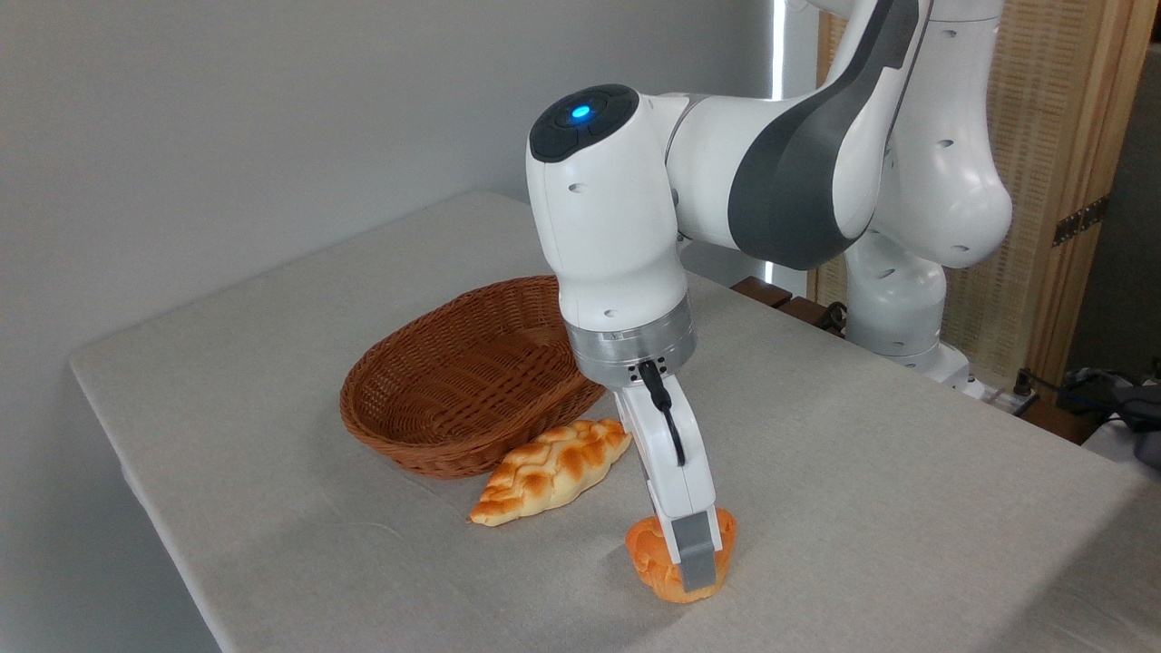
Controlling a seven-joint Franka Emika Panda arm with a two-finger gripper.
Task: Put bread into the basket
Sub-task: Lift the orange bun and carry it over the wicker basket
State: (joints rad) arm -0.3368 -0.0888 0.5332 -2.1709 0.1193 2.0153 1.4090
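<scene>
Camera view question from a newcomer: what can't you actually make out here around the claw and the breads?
- The claw: only its near finger shows; the far one is behind it and the orange bun, so the grip cannot be judged.
- The bun's middle and swirled top are mostly covered by that finger.
- The basket: its right end is hidden by the arm's wrist.
- The braided loaf: unclear whether it touches the basket.
- The arm's upper part is cut off by the top edge.
</scene>
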